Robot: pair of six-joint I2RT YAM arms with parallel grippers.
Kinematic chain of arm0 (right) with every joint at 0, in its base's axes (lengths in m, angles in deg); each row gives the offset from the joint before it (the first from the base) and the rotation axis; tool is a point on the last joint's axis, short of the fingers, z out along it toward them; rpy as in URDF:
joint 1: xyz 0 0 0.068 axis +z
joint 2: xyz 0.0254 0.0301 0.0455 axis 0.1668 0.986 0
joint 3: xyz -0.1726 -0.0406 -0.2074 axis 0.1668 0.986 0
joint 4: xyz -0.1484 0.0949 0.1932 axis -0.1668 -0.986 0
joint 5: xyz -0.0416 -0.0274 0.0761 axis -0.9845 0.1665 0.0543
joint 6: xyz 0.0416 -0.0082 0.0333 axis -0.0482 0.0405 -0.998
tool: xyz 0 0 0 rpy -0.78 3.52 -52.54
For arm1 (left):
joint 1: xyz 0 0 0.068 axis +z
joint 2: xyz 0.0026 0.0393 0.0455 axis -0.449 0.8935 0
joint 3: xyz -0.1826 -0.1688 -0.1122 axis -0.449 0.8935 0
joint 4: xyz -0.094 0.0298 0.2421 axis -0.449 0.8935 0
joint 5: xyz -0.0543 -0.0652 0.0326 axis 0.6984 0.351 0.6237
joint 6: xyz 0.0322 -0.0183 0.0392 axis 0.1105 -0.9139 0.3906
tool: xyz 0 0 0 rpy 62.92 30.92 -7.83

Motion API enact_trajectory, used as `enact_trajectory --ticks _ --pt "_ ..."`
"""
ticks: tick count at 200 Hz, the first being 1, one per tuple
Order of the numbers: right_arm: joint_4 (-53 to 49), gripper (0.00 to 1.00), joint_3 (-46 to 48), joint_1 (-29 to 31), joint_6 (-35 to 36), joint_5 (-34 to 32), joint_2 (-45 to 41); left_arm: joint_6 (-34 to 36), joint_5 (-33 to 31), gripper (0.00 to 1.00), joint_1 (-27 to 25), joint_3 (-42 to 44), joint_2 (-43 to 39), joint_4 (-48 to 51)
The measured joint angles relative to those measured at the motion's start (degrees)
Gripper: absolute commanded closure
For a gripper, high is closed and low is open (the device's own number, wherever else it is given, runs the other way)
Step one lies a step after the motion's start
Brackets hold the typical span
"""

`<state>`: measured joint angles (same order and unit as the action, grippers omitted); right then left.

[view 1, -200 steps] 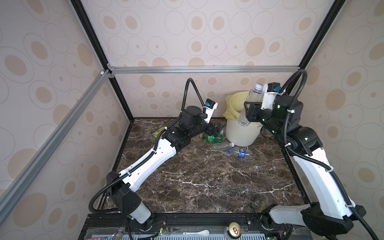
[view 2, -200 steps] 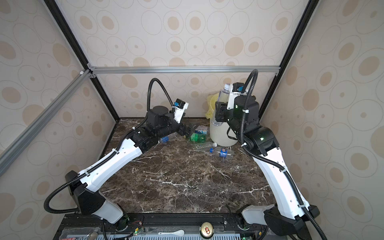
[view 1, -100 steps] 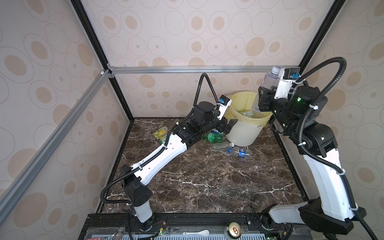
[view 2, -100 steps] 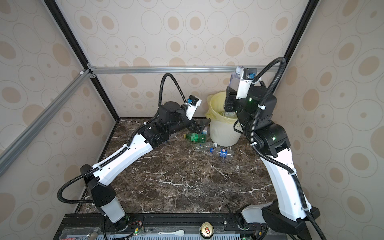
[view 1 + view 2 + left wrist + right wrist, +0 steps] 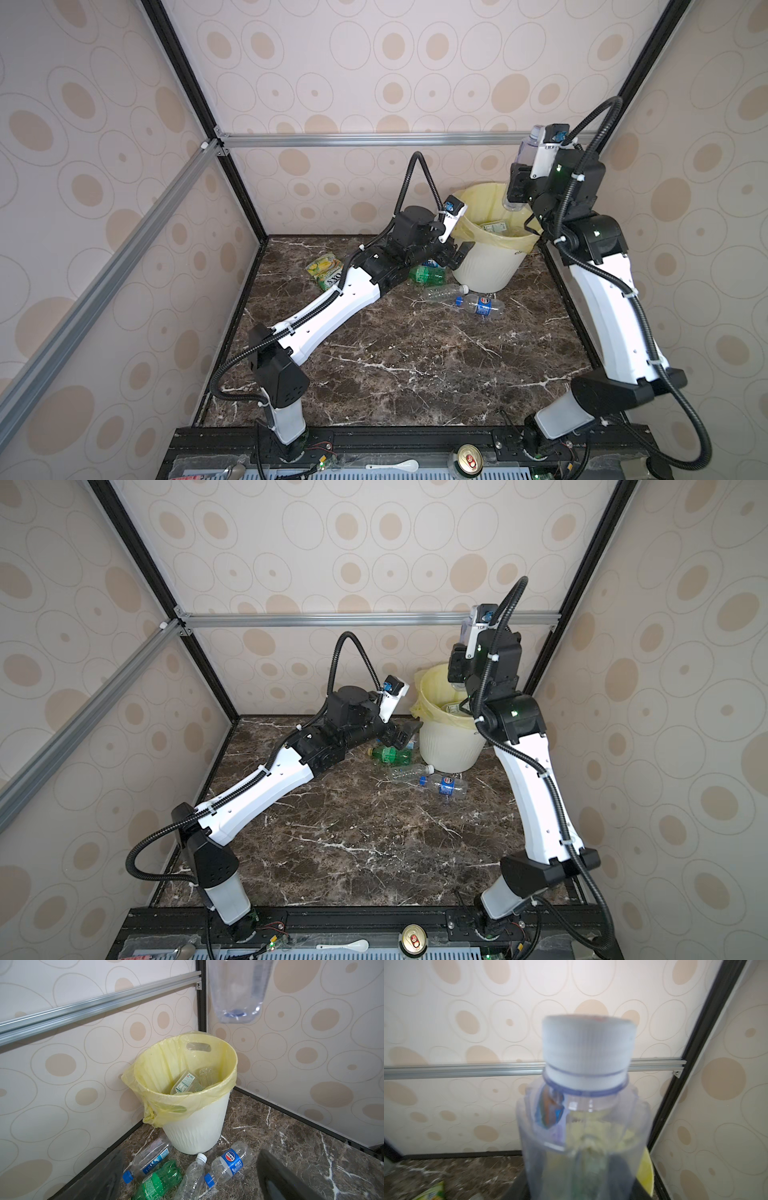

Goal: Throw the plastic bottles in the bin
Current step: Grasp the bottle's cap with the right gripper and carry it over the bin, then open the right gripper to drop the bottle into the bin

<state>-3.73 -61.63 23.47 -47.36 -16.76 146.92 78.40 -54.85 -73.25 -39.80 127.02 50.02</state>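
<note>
The bin [image 5: 486, 266] [image 5: 197, 1132], white and ribbed with a yellow liner, stands in the back right corner with bottles [image 5: 185, 1083] inside. My right gripper [image 5: 519, 183] is shut on a clear white-capped bottle [image 5: 527, 153] [image 5: 583, 1118], held upright above the bin's rim. Its bottom shows as the clear bottle [image 5: 236, 991] in the left wrist view. On the floor by the bin lie a green bottle [image 5: 426, 274] [image 5: 158, 1180], a clear white-capped one [image 5: 442, 291] [image 5: 191, 1180], a Pepsi-labelled one [image 5: 480, 305] [image 5: 228, 1165] and a blue-labelled one [image 5: 149, 1157]. My left gripper [image 5: 455, 255] [image 5: 189, 1167] hangs open just above them.
A yellow-green snack packet [image 5: 326, 272] lies at the back left, beside my left forearm. A metal can [image 5: 467, 459] and a white spoon [image 5: 395, 465] rest on the front rail. Enclosure walls and black posts close in tightly behind and right of the bin.
My right arm has moved the clear bottle from the bin's rim to above its opening. My left arm has stretched right, toward the bin and the floor bottles.
</note>
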Motion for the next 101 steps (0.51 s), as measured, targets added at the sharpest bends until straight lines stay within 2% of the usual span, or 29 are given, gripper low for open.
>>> enact_trajectory --ticks 6,17,29,38,57,83,101 --pt "-1.44 0.16 -3.72 -1.97 -1.03 0.79 3.76 0.15 -0.28 0.01 0.0 0.0 0.17 0.02" --pt "-5.64 0.07 -11.8 -4.61 -2.19 1.9 10.97 0.37 -0.63 0.01 0.0 0.04 0.33 0.15" --pt "-9.92 0.01 -19.8 -6.12 -3.96 2.75 18.01 0.52 -1.25 0.01 0.0 0.39 0.24 0.11" --pt "-12.63 0.0 -22.56 -6.47 -4.7 3.8 21.27 0.59 -1.66 0.01 -0.02 1.03 0.0 -0.11" --pt "-15.43 0.0 -18.97 -6.16 -6.1 5.57 21.4 0.59 -2.21 0.01 -0.04 3.17 -1.01 -0.15" --pt "-13.77 0.0 -6.56 -5.68 -7.04 6.84 14.05 0.55 -2.6 0.01 -0.04 4.96 -1.81 -0.11" --pt "-13.18 0.0 -3.69 -5.64 -7.23 6.86 9.88 0.5 -2.91 0.01 -0.04 5.55 -2.03 -0.11"
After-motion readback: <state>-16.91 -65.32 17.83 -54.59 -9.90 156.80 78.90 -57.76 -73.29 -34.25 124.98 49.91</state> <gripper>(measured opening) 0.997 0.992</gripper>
